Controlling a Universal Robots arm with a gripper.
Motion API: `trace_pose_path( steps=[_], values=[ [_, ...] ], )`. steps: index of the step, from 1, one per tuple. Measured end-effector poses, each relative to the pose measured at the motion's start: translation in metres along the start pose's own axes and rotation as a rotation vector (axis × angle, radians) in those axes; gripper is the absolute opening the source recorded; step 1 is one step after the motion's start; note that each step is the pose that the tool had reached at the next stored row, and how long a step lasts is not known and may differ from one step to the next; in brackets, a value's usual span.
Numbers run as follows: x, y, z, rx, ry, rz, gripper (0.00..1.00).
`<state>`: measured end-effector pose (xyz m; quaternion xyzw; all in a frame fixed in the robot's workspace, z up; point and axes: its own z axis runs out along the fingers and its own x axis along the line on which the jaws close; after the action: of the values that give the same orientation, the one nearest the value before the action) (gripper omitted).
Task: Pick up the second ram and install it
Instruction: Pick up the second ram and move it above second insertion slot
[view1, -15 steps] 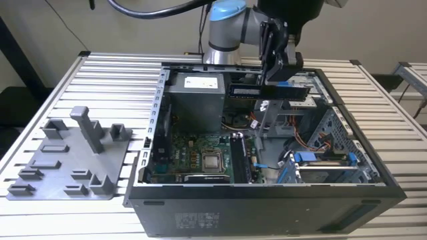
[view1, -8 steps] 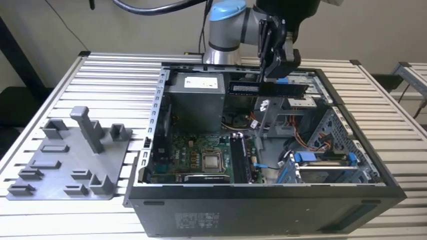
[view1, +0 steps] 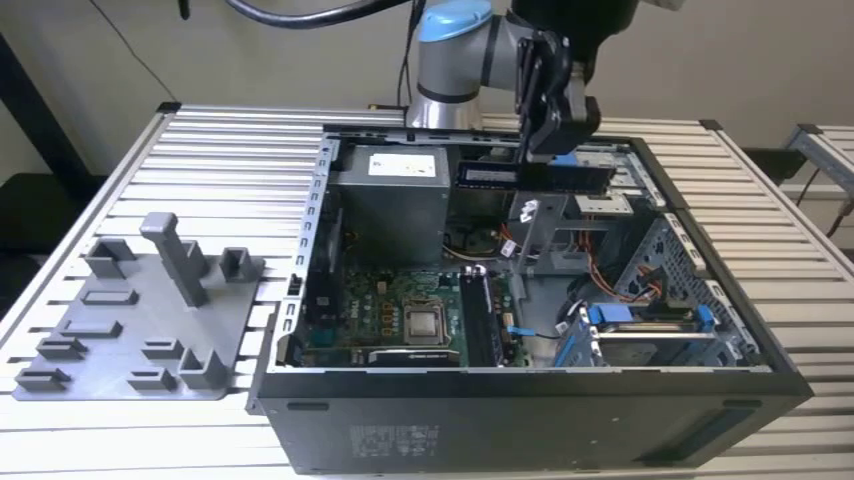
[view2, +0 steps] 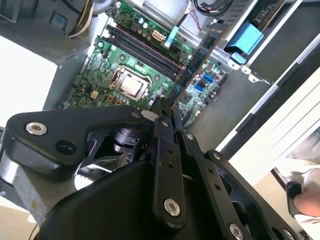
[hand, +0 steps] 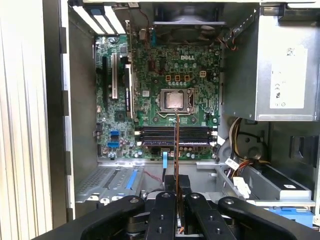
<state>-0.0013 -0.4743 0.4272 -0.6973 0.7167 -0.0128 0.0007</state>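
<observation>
Exterior view: gripper (view1: 550, 156) clenched on the second ram (view1: 497, 176), held level and on edge above the open PC case (view1: 534, 420), toward its far side. Green motherboard (view1: 400, 320) lies below. White sticker on the ram, print unreadable; power supply (view1: 387, 215) has a white label too.

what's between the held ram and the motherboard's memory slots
Only open air: in the first wrist view the second ram hangs edge-on above the memory slots, unobstructed.

Plain beige wall (view1: 160, 50) behind, slatted aluminium table (view1: 214, 170), second slatted bench (view1: 827, 150) at the exterior view's right, black post (view1: 32, 100) at its left, even light.
</observation>
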Motion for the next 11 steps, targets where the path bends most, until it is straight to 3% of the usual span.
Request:
trace_pose_path(
  steps=[11],
  values=[
    [-0.0171, 0.0004, -0.0003, 0.0, 0.0, 0.0, 0.14]
  ],
)
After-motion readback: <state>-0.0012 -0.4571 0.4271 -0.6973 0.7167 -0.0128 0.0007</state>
